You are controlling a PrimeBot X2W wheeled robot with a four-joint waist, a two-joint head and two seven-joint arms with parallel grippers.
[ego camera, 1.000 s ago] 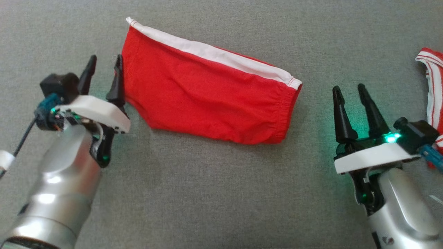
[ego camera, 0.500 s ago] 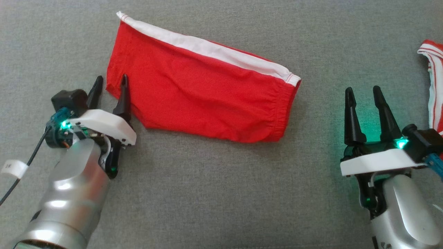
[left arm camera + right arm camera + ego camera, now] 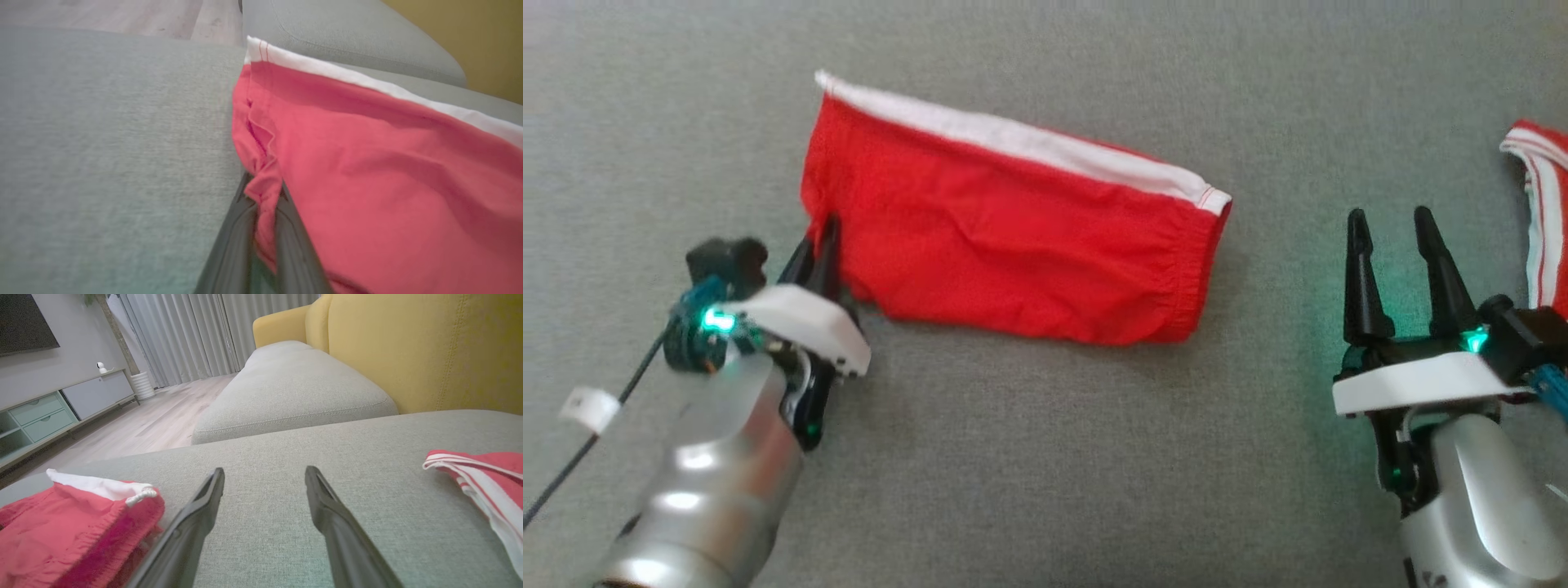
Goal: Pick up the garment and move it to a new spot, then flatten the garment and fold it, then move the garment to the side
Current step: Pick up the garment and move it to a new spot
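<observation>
Red garment (image 3: 1013, 245) lies flat on the grey cushion (image 3: 1045, 457), folded into 1 long band. The white side stripe runs along the garment's far edge, and its elastic-gathered end is on the rt.

L gripper (image 3: 823, 233) is at the garment's near-left corner. Its 2 fingers are pressed together w/ a pinch of red cloth caught betw. them. The L wrist view shows it close up: the garment (image 3: 388, 163) edge bunches into a small ridge that runs down betw. the dark fingers (image 3: 237, 245), and the cloth puckers just above the pinch. The rest of the garment is spread on the cushion (image 3: 102, 143), white stripe at the far side. Can't tell if the pinched corner is off the cushion yet.

R gripper (image 3: 1390, 216) is well apart from the garment, off its rt end. Its 2 fingers are spread wide w/ nothing betw. them. In the R wrist view the R gripper (image 3: 265, 471) is over bare cushion (image 3: 286, 457), w/ the garment's gathered end (image 3: 61, 531) off to 1 side.

A 2nd cloth, the striped garment (image 3: 1539, 220), red w/ white stripes, lies farther rt of the red garment, past the R gripper. It also shows in the R wrist view (image 3: 482, 473). Beyond the garment's far side are a 2nd seat cushion (image 3: 294, 388) and a yellow backrest (image 3: 429, 347).
</observation>
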